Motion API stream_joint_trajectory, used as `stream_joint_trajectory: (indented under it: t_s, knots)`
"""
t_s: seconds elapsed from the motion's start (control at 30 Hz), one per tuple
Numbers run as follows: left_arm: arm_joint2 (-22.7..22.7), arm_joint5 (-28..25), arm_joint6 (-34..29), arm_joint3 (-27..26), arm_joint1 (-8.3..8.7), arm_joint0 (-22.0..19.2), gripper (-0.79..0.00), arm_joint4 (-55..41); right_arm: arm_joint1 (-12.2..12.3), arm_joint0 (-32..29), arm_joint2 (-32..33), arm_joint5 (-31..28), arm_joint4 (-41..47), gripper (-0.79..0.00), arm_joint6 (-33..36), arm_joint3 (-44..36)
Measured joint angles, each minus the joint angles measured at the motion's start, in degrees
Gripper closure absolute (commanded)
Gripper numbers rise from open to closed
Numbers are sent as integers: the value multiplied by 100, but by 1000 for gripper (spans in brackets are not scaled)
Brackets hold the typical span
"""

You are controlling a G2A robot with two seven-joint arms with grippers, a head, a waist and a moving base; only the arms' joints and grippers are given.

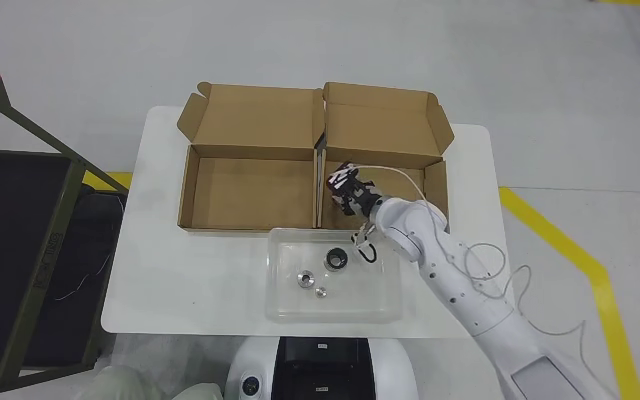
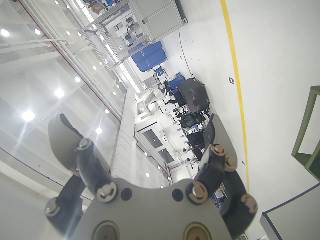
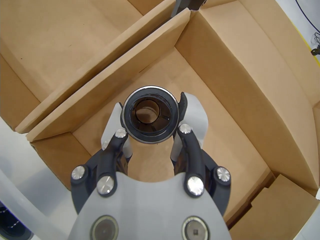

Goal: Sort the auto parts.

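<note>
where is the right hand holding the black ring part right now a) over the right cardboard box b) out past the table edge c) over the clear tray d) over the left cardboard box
a: the right hand grips the black ring part above the floor of the right cardboard box, near its wall beside the left cardboard box.

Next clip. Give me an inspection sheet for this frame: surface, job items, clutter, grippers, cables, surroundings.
Surface: white table carrying an open left box and right box side by side, with a clear tray nearer the robot.
Job's things: black ring, silver round part and small nut in the tray; black sleeve held over the right box.
Clutter: nothing seen.
Grippers: right gripper shut on the black sleeve; left gripper open, holding nothing.
Cables: white cable looped along the right arm.
Surroundings: yellow floor line; green frame beside the table.
</note>
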Motion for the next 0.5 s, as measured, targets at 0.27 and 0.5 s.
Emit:
stream_joint_trajectory:
  t_s: [0.27, 0.5]
  knots:
    - [0, 0, 0, 0, 0, 0, -785, 0, -11, -74, 96, 13, -35, -610, -118, -141]
    - [0, 0, 0, 0, 0, 0, -785, 0, 91, -433, 420, 100, -369, -591, -158, -912]
